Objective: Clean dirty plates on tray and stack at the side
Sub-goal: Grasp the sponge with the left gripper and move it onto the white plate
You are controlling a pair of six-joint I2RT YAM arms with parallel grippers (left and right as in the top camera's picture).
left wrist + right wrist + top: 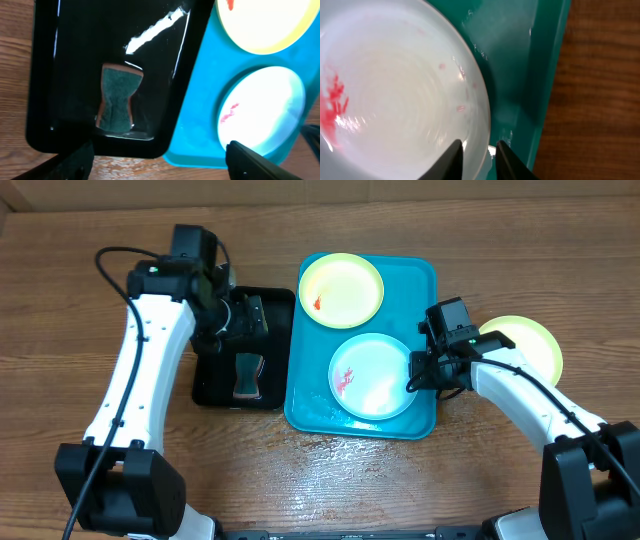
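Plates, count: three. A white plate point(375, 380), a yellow plate point(342, 288) beyond it, and a second yellow plate point(535, 340) off to the right.
Trays, count: two. A blue tray point(415, 290) in the middle and a black tray point(212, 385) right up against its left side.
Blue tray, contents: the white plate at the near end and the yellow plate at the far end, each with a red smear.
Black tray, contents: one sponge point(247, 375) towards the near end.
Second yellow plate: on the wooden surface point(300, 480) just right of the blue tray, partly hidden by the right arm point(520, 395).
Overhead view only: that third plate, and most of both arms. The left arm point(150, 345) reaches over the black tray, and the right arm reaches the white plate's right edge.
Left wrist view only: the left fingers point(70, 162) are spread wide with nothing between them, above the black tray. The sponge shows as hourglass-shaped, with a green face and a brownish edge.
Right wrist view only: the right fingers point(451, 160) are narrowly parted, one over the white plate's inside and one outside its right rim. I cannot tell whether they press on it. Faint pink flecks dot the plate near that rim.
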